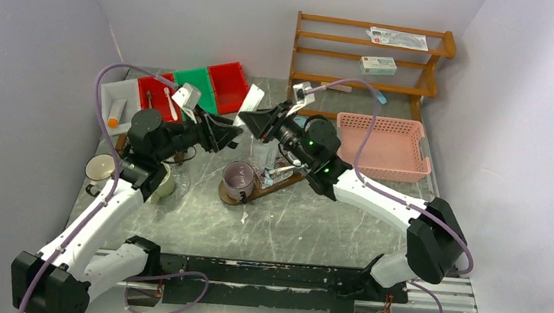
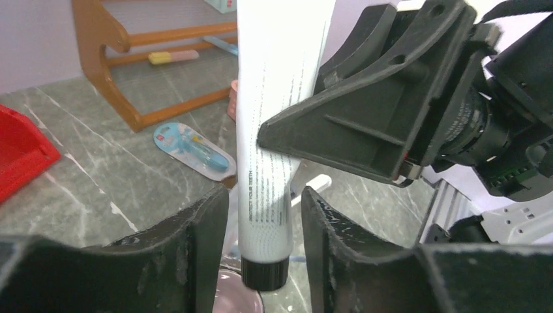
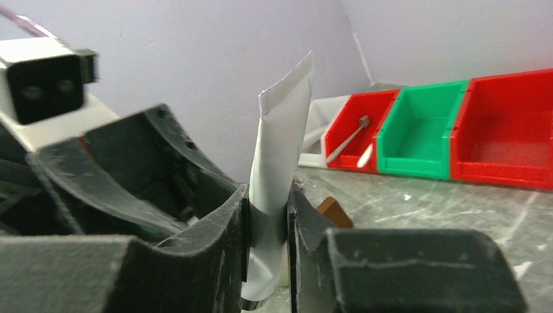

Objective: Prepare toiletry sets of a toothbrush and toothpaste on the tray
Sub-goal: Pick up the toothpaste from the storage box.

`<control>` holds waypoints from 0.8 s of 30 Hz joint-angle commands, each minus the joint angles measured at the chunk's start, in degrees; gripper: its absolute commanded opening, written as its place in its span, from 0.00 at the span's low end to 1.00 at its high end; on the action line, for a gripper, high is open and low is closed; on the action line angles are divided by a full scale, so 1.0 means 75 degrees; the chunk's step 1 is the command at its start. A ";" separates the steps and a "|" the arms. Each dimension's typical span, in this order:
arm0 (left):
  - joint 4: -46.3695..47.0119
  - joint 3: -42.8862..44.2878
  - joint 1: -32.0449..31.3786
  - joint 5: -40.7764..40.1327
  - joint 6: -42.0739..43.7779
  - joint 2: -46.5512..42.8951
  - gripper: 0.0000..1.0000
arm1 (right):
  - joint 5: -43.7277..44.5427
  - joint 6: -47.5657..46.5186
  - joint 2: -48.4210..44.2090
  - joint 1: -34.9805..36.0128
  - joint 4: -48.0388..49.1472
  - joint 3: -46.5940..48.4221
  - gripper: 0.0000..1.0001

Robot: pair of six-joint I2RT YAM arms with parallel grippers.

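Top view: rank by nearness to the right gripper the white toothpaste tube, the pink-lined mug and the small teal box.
1. White toothpaste tube, clamped in the right gripper.
2. Pink-lined mug, nearer the bases, on the dark tray.
3. Small teal box, back on the wooden rack.

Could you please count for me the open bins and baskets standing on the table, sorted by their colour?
Red bins: 2
Green bin: 1
White bin: 1
Pink basket: 1
Total: 5
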 commanded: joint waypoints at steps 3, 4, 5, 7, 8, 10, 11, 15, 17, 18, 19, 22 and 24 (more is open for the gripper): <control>-0.1124 0.1255 -0.0012 -0.0076 0.1356 0.0323 0.60 | -0.0747 -0.0339 -0.0247 -0.0700 -0.0160 0.0234 0.19; -0.1274 0.1421 -0.0004 -0.0022 0.1484 0.0399 0.62 | -0.0869 -0.0454 -0.0268 -0.0775 -0.0169 0.0248 0.19; -0.1402 0.1609 0.0002 0.0033 0.1614 0.0495 0.64 | -0.1019 -0.0552 -0.0291 -0.0854 -0.0160 0.0259 0.19; -0.1634 0.1989 0.0036 0.0235 0.1848 0.0707 0.67 | -0.1475 -0.0730 -0.0332 -0.1042 -0.0051 0.0250 0.19; -0.1735 0.2207 0.0053 0.0385 0.1939 0.0831 0.68 | -0.1721 -0.0839 -0.0344 -0.1126 -0.0002 0.0256 0.19; -0.1865 0.2671 0.0072 0.0728 0.2124 0.1115 0.70 | -0.2316 -0.1061 -0.0340 -0.1315 0.0017 0.0309 0.19; -0.2092 0.2909 0.0081 0.0886 0.2182 0.1256 0.70 | -0.2501 -0.1224 -0.0329 -0.1369 -0.0012 0.0359 0.19; -0.2395 0.3731 0.0140 0.1598 0.2430 0.1723 0.70 | -0.3745 -0.1759 -0.0256 -0.1555 0.0013 0.0526 0.19; -0.2392 0.3964 0.0267 0.2056 0.2499 0.1898 0.70 | -0.4293 -0.1870 -0.0235 -0.1668 0.0132 0.0596 0.19; -0.2345 0.4034 0.0352 0.2334 0.2514 0.1970 0.70 | -0.4578 -0.1956 -0.0227 -0.1707 0.0192 0.0620 0.19; -0.2254 0.4076 0.0458 0.2589 0.2491 0.2041 0.70 | -0.4827 -0.2059 -0.0223 -0.1737 0.0238 0.0660 0.19; -0.1530 0.3999 0.0822 0.3680 0.2053 0.2255 0.70 | -0.5517 -0.2446 -0.0207 -0.1765 0.0154 0.0807 0.18; -0.0592 0.3889 0.0991 0.4316 0.1560 0.2381 0.70 | -0.5872 -0.2731 -0.0167 -0.1763 0.0071 0.0904 0.18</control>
